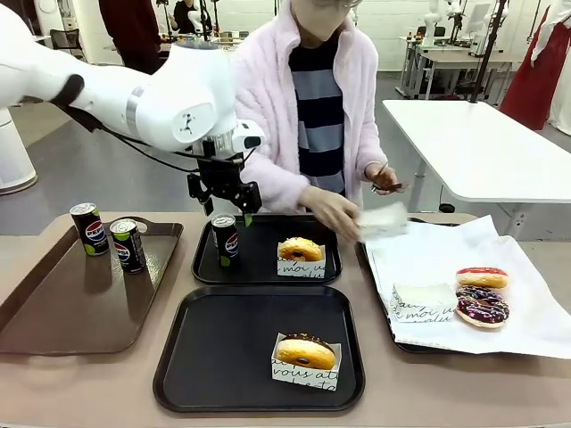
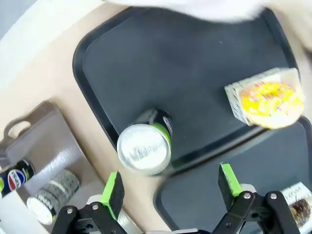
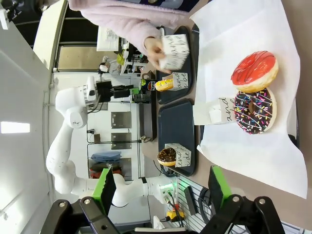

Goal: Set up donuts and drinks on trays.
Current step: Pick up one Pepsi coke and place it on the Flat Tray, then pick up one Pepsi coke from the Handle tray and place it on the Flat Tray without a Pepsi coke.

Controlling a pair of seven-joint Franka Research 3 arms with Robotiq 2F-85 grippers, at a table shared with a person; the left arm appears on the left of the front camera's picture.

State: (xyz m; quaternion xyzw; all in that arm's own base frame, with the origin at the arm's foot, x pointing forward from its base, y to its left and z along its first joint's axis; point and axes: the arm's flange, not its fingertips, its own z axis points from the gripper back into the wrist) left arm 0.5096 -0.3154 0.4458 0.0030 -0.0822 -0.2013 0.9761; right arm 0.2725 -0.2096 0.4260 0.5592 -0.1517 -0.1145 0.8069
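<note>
Hovering over can (image 1: 225, 239), left gripper (image 1: 229, 212) wide, empty; right gripper (image 3: 162, 187) wide too. Risk: finger clips can, tipping it toward donut (image 1: 301, 249) nearby.

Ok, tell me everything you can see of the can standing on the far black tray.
The can is a slim black Pepsi can with a red-white-blue logo, green accents and a silver top, metal by its look. It stands upright on the far black tray, close to the tray's left edge and apart from the yellow donut in its paper sleeve. The left gripper hangs just above the can with its jaws open on either side, not gripping it.
</note>
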